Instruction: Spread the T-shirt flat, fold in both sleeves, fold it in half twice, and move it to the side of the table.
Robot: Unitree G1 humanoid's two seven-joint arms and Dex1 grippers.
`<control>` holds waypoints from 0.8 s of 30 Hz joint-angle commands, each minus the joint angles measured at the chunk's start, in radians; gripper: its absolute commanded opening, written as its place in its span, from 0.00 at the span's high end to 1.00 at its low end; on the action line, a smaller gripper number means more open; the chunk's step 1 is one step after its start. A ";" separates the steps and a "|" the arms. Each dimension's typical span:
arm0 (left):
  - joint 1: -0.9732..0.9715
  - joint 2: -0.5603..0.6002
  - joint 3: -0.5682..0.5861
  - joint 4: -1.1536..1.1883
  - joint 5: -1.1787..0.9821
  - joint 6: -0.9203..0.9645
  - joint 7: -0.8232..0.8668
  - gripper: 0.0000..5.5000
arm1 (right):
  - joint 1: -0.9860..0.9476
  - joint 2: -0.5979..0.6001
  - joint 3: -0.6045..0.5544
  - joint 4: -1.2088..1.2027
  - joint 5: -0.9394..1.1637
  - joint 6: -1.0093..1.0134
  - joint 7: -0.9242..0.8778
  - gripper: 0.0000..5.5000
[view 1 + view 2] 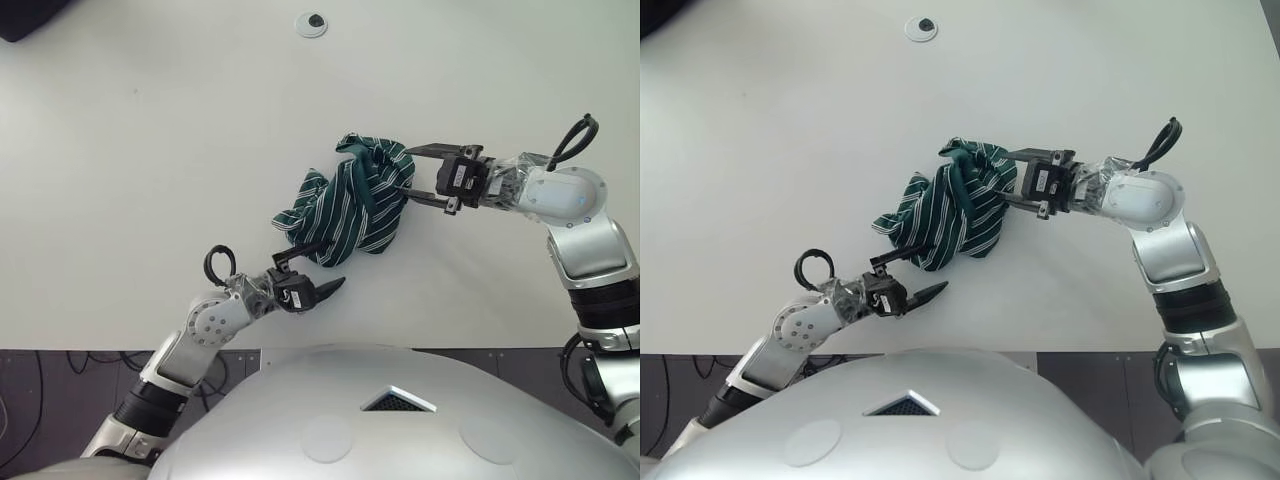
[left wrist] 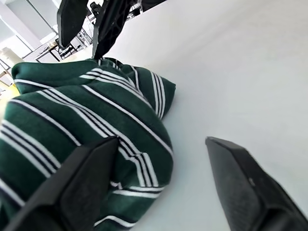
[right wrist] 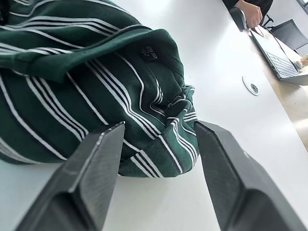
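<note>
A green T-shirt (image 1: 345, 205) with white stripes lies crumpled in a heap near the middle of the white table (image 1: 150, 180). My left gripper (image 1: 312, 268) is open at the heap's near edge, and one finger (image 2: 72, 187) rests against the striped cloth (image 2: 72, 110). My right gripper (image 1: 415, 172) is open at the heap's right end. Its fingers (image 3: 96, 168) straddle a bunched fold of the shirt (image 3: 72, 62) close to the collar label. Neither gripper holds any cloth.
A small round white disc (image 1: 312, 24) with a dark centre is set in the table at the far side. A dark object (image 1: 30, 15) sits at the far left corner. A laptop (image 3: 279, 53) lies beyond the disc. The table's front edge (image 1: 100, 347) runs just behind my left arm.
</note>
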 commanded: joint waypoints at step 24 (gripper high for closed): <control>0.013 0.001 0.006 -0.062 0.114 0.241 0.030 1.00 | 0.002 0.018 -0.018 -0.013 0.005 -0.016 -0.019 0.52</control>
